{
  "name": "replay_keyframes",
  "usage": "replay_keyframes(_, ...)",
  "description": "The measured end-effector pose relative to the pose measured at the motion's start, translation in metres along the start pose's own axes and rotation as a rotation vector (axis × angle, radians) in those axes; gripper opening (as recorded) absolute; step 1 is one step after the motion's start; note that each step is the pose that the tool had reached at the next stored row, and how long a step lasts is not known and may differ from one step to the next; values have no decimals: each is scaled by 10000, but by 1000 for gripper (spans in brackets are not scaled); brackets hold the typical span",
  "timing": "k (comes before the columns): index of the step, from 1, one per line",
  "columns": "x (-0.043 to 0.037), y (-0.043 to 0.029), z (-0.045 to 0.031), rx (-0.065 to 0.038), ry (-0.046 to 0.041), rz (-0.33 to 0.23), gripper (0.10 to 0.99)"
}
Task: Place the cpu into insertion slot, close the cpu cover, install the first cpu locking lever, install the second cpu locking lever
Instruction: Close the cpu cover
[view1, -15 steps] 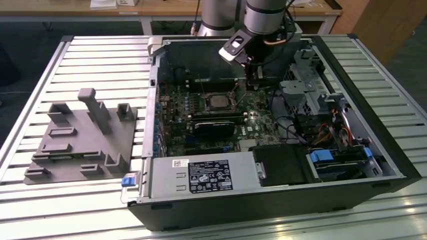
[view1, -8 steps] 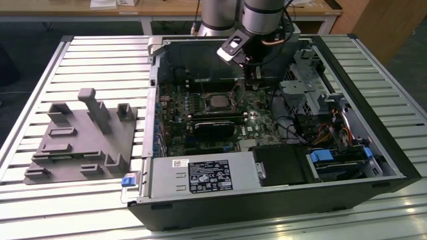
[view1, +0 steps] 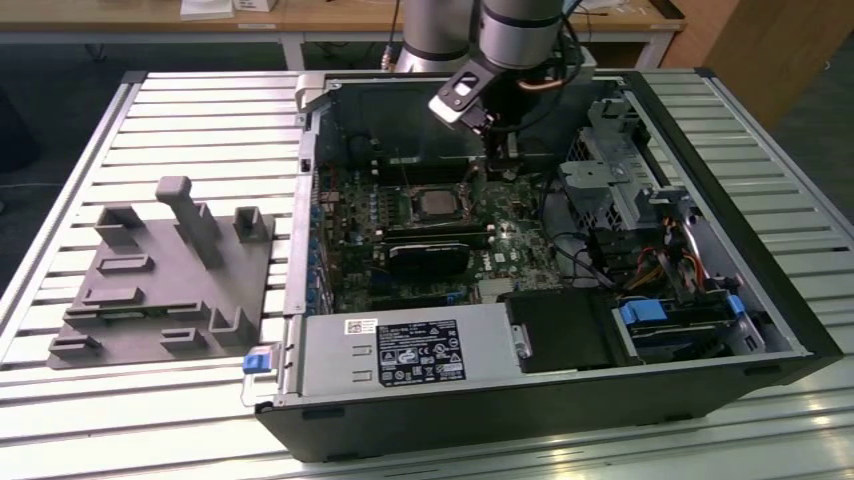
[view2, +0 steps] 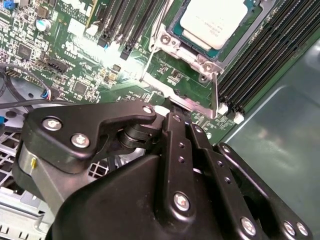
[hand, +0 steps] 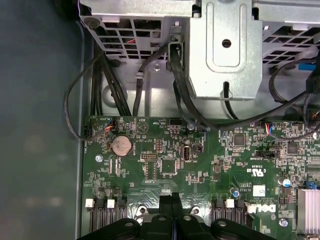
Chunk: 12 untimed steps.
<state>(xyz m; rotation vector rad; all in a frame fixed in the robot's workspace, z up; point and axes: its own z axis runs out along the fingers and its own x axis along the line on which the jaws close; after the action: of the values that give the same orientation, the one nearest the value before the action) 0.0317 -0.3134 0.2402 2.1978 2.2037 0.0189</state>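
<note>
The cpu (view2: 215, 20), a dull silver square, sits in the insertion slot (view1: 434, 203) on the green motherboard. The cpu cover (view2: 172, 41), a thin silver frame, stands open at the socket's edge. One thin wire lever (view2: 215, 95) runs along one side of the socket, and another lever (view2: 151, 57) stands up on the exterior view's left of the socket. My gripper (hand: 172, 202) hangs low over the board just beside the socket's edge, on the exterior view's right of the cpu (view1: 434, 203). Its black fingers (hand: 165, 205) are pressed together and nothing shows between them. The gripper body hides the fingertips in the second wrist view.
The open computer case (view1: 747, 330) lies on a slatted table (view1: 200, 130). A black card (view1: 427, 250) stands just in front of the socket. A metal drive cage (hand: 225, 55) and cable bundles (view1: 654, 265) crowd the exterior view's right. A grey fixture block (view1: 160, 270) sits on the left.
</note>
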Motion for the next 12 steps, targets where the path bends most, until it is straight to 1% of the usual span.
replay_keyframes(12, 0, -84, 0, 0, 0, 0, 106)
